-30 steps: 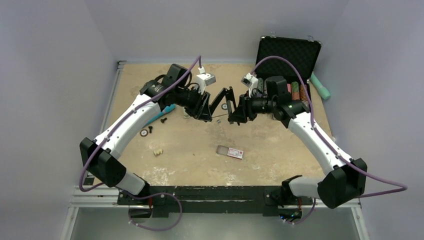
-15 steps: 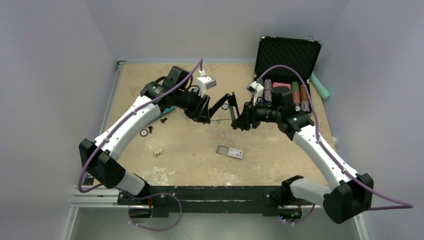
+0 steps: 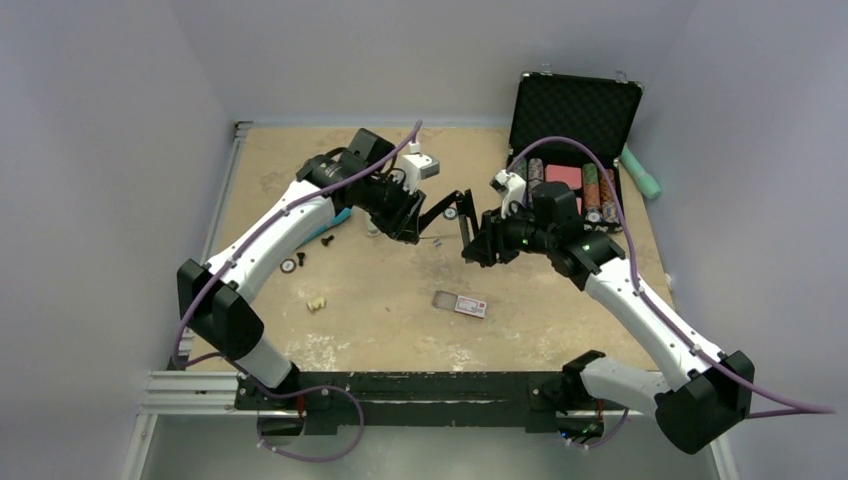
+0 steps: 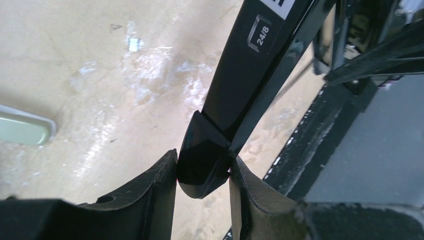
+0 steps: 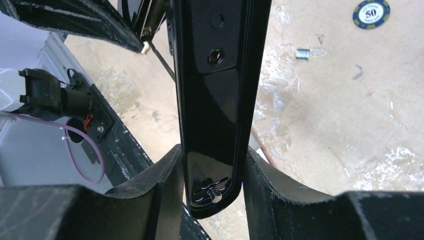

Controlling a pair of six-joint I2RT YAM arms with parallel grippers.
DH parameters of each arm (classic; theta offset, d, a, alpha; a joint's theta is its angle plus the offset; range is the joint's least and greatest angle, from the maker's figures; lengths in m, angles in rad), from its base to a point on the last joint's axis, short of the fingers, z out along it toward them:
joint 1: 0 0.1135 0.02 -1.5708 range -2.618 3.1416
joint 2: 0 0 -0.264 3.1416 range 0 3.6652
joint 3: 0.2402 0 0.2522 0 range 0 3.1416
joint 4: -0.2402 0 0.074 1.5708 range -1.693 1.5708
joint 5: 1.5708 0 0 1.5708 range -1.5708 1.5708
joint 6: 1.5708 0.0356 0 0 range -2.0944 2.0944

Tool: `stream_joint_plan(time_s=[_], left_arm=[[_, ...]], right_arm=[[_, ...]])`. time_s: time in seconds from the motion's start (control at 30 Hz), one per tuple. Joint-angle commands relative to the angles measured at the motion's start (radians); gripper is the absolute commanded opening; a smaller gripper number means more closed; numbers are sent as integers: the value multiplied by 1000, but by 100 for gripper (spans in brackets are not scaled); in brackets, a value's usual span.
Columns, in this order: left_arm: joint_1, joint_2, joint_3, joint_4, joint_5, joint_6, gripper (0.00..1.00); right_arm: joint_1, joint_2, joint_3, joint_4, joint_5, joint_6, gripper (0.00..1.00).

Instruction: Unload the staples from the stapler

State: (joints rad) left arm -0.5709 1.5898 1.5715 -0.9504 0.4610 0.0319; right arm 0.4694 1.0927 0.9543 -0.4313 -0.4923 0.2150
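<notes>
A black stapler point(image 3: 450, 208) hangs above the table's middle, swung open into an inverted V. My left gripper point(image 3: 412, 226) is shut on the tip of one arm, the one stamped 24/8 point(image 4: 250, 75), which sits pinched between the left gripper's point(image 4: 202, 171) fingers. My right gripper point(image 3: 478, 238) is shut on the end of the other arm point(image 5: 215, 100), where a small screw shows between the right gripper's point(image 5: 212, 186) fingers. A thin spring point(image 4: 295, 82) stretches between the two arms. A short strip of staples point(image 5: 302, 54) lies on the table below.
An open black case point(image 3: 575, 110) with poker chips stands at the back right, a teal tool point(image 3: 640, 170) beside it. A loose 50 chip point(image 5: 370, 13), a small card box point(image 3: 460, 303), screws point(image 3: 300, 258) and a pale green object point(image 4: 25, 131) lie on the sandy tabletop.
Both arms have shifted and turned slightly while keeping their grips. The stapler has sunk slightly and its peak sits lower and flatter.
</notes>
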Motion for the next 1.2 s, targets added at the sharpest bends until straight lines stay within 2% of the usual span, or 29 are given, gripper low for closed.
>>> stream_joint_plan(time_s=[0.0,0.3,0.53,0.87,1.17], left_arm=[[49,32,44,60,-356,39,0],[80,94,44,152,-368,67,0],[82,-18,-130,393,-415,117,0],[82,-13,-123,364,-363,74,0],[82,-60,-111,278,-246,-52,0]], right_arm=[[28,-50,47,-76,36,38,0],[103,-92,31,-95,61,101,0],[117,-72,53,-124,92,93,0],[119,-14,77,-82,79,94,0],[120,76,174,-29,57,95,0]])
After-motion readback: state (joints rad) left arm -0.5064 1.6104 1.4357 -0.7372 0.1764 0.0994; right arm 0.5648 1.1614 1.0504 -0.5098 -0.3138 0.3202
